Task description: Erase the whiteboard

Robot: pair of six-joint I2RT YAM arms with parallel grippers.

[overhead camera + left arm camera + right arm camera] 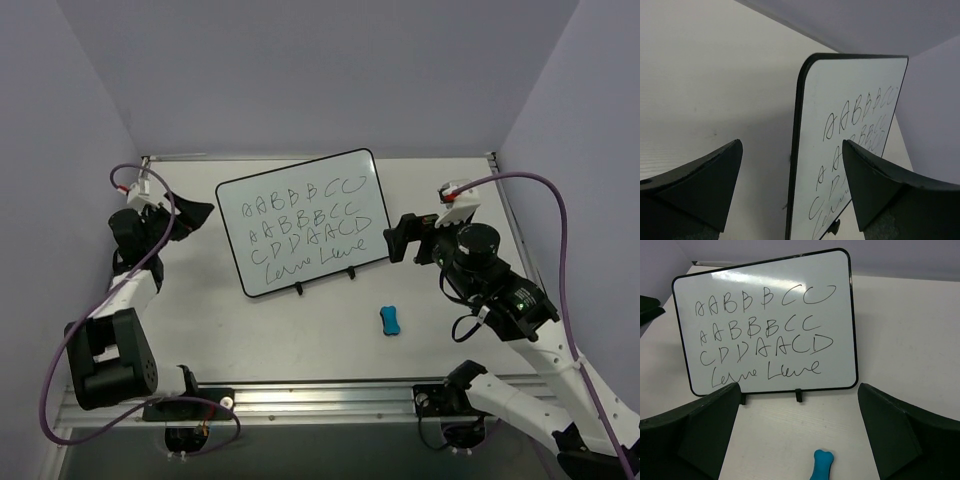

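The whiteboard (303,222) stands upright mid-table, black-framed, covered with rows of black handwritten letters, two black clips on its bottom edge. It also shows in the left wrist view (850,145) and the right wrist view (770,325). A small blue bone-shaped eraser (390,320) lies on the table near-right of the board, also in the right wrist view (821,465). My left gripper (195,212) is open and empty, just left of the board's left edge. My right gripper (400,238) is open and empty, just right of the board, above the table.
The white table (300,330) is walled by purple panels on three sides. A metal rail (300,400) runs along the near edge by the arm bases. Purple cables loop off both arms.
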